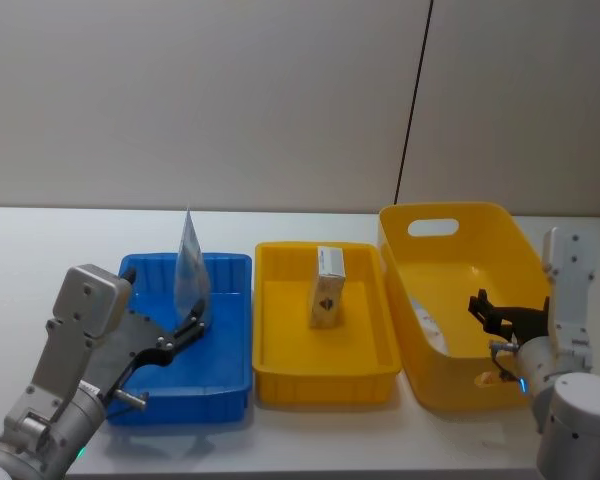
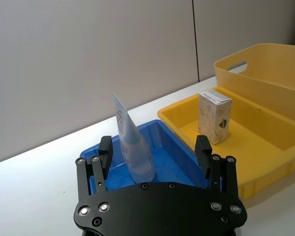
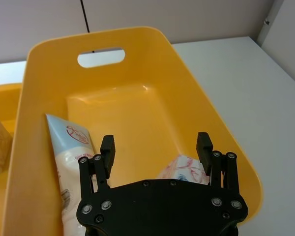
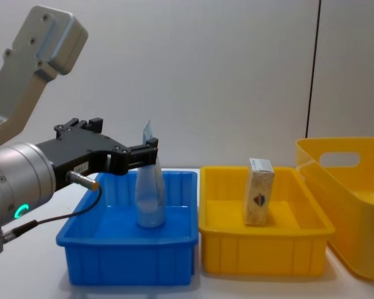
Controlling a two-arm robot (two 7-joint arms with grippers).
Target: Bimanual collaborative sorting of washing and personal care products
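Observation:
A pale blue-and-white pouch (image 1: 191, 265) (image 4: 149, 202) stands upright in the blue bin (image 1: 220, 372). My left gripper (image 1: 192, 325) (image 2: 154, 151) is open just in front of it, a finger on either side and not touching it. A cream box (image 1: 328, 288) (image 2: 214, 117) stands upright in the shallow yellow tray (image 1: 280, 320). Over the near end of the deep yellow basket (image 1: 480, 225) hangs my right gripper (image 3: 155, 144), open and holding nothing. Another pouch (image 3: 69, 147) lies in the basket against its wall, and a white packet with red print (image 3: 187, 169) lies partly hidden behind the gripper.
The three containers stand side by side on a white table (image 1: 40, 240), blue on the left, tray in the middle, basket on the right. A grey wall runs behind. Bare tabletop lies to the left of the blue bin and to the right of the basket (image 3: 265, 88).

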